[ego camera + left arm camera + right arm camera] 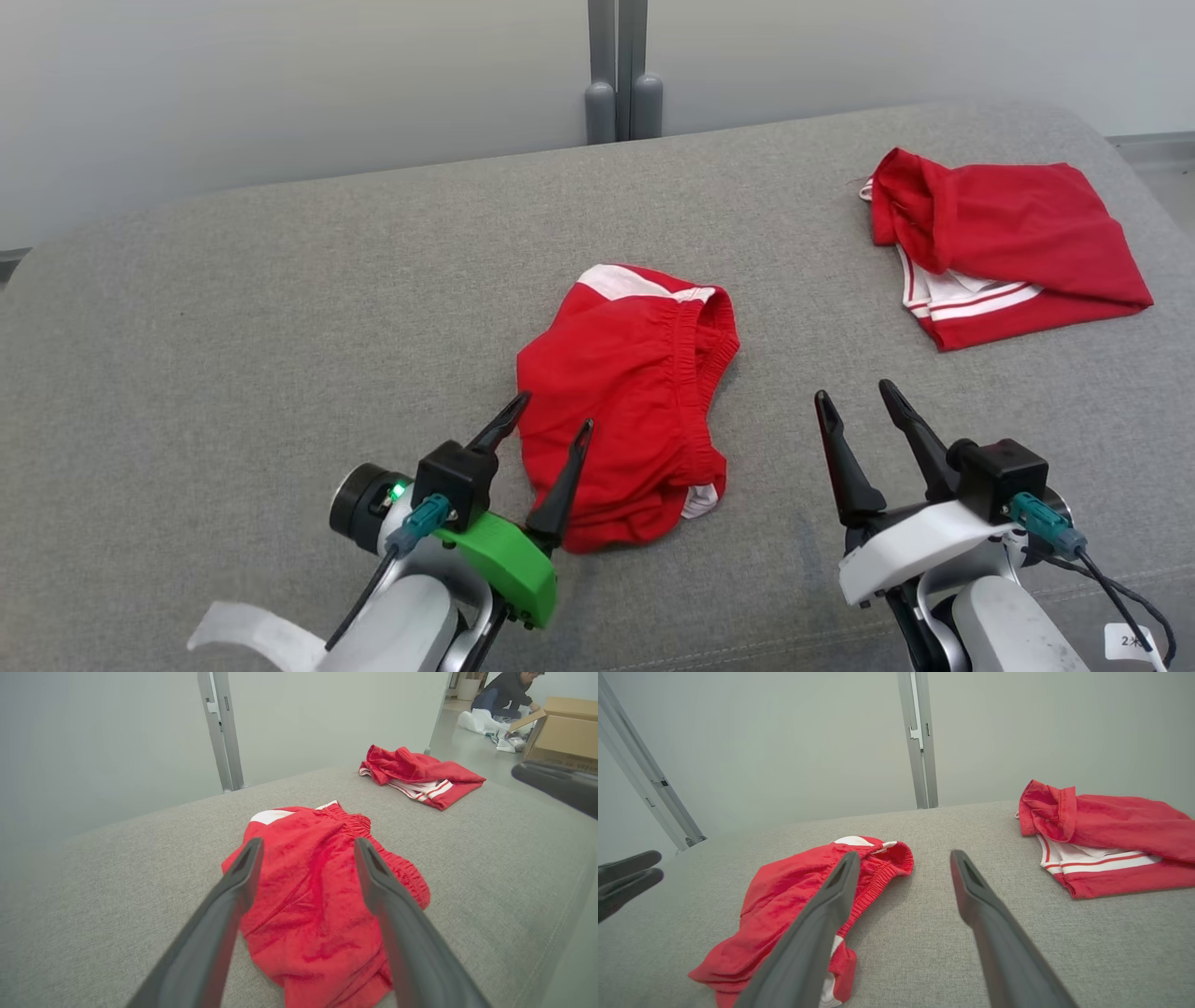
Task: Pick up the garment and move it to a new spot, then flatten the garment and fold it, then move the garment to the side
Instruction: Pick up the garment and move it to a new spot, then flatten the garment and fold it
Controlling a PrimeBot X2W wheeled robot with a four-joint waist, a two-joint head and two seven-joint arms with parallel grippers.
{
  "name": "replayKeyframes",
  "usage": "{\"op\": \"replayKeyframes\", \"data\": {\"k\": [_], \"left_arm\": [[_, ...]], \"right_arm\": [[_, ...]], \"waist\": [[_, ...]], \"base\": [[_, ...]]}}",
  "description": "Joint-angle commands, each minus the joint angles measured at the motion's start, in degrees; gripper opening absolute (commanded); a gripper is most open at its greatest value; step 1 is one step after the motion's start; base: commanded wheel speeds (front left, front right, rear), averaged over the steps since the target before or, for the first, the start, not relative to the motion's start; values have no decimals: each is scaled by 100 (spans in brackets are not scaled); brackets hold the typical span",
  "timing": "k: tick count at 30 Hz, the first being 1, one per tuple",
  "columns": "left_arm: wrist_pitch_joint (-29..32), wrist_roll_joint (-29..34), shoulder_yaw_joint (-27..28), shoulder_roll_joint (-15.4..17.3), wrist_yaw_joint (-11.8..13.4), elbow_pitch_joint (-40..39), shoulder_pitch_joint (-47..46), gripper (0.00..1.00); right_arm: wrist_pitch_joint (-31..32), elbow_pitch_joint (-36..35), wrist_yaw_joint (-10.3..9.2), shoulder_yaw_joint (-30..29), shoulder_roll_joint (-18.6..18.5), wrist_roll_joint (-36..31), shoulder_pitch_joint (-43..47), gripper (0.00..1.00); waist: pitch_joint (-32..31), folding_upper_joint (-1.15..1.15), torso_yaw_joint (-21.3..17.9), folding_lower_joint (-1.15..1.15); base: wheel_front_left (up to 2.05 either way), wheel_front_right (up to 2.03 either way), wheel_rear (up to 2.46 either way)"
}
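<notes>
Right gripper (903, 858) with fingers spread wide, pointed across a grey padded surface (924, 826), crumpled red shorts (784, 891) with white trim partly hidden behind one finger, a second red-and-white garment (1120, 821) laid folded well apart at far right, left gripper (658, 865) glimpsed at left edge.

Matt red cloth garment (625, 392) on rough, seemingly woven grey cushion (233, 327).

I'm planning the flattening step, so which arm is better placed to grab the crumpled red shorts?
Probably left. The left fingers stand open at the near edge of the shorts; the right fingers point at bare grey cushion beside them.
</notes>
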Motion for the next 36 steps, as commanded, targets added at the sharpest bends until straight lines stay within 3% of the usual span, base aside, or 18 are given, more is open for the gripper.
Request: {"op": "replayKeyframes", "data": {"k": [1, 10, 22, 25, 36], "left_arm": [[-24, 65, 46, 22, 30, -42, 96, 100], [-23, 837, 1266, 6, 568, -1229, 1146, 100], [-24, 1470, 2889, -138, 837, -2202, 2150, 100], [-22, 1569, 3216, -209, 878, -2368, 2326, 100], [-20, 1806, 3735, -436, 536, -2312, 2405, 100]], "right_arm": [[-23, -4, -2, 0, -13, 60, 51, 100], [-23, -11, -2, -12, -47, 92, 134, 100], [-23, 120, -2, 74, -69, 154, 204, 100], [-23, 207, -2, 216, -120, 225, 189, 100], [-20, 574, -2, 642, -228, 453, 56, 100]], "waist": [[-27, 0, 24, 0], [-53, 0, 82, 0], [-98, 0, 251, 0], [-74, 0, 297, 0], [6, 0, 507, 0]], "base": [[0, 0, 0], [0, 0, 0], [0, 0, 0], [0, 0, 0], [0, 0, 0]]}}
